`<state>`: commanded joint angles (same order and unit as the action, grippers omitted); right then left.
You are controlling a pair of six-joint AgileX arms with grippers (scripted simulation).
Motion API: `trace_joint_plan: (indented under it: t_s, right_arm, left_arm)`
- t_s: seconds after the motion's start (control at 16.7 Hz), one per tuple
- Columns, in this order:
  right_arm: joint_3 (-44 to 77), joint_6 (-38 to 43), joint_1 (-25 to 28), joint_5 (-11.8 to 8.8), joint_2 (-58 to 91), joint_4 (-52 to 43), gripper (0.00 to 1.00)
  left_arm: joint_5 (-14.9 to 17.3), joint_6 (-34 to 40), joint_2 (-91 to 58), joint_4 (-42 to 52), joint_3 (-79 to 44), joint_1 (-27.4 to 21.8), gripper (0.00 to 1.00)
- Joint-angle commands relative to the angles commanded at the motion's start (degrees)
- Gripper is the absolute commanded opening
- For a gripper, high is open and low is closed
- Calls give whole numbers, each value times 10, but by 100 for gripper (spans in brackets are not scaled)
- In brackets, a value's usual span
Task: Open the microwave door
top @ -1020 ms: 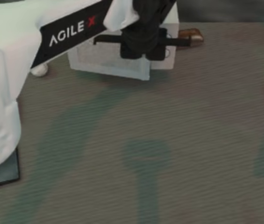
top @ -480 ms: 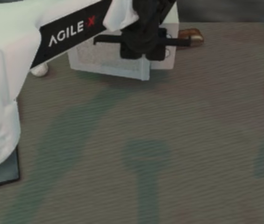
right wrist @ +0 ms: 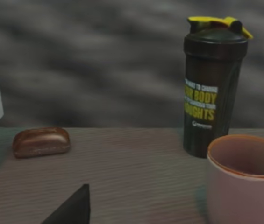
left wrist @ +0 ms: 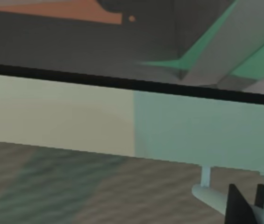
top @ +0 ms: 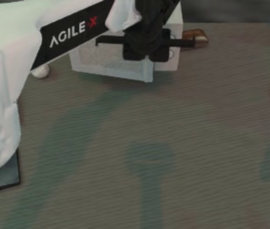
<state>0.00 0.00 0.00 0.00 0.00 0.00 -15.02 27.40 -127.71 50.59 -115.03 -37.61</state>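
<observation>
Microwave (top: pixel 173 28): far edge of table (top: pixel 197 143). Microwave door (top: pixel 113 64): you'll find it barely ajar, most of its swing remaining. Left gripper (top: pixel 146 47): at door's free edge, grip state indeterminable. Right arm: parked unseen.

The microwave (top: pixel 173 28) is a white box standing at the far edge of the tabletop, left of the middle, largely hidden from above by an arm. Its knob panel, with a round grey knob, faces the near edge. The microwave door (top: pixel 111 67), a white panel with a speckled grey mesh window, is ajar: its free edge stands out from the knob panel toward the near edge
</observation>
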Motion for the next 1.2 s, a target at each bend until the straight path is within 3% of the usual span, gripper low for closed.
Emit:
trace_joint_plan:
  t_s: [1.2]
  right_arm:
    - [0, 0, 0, 0, 0, 0, 100]
  left_arm:
    - [21, -44, 45, -39, 74, 4, 0]
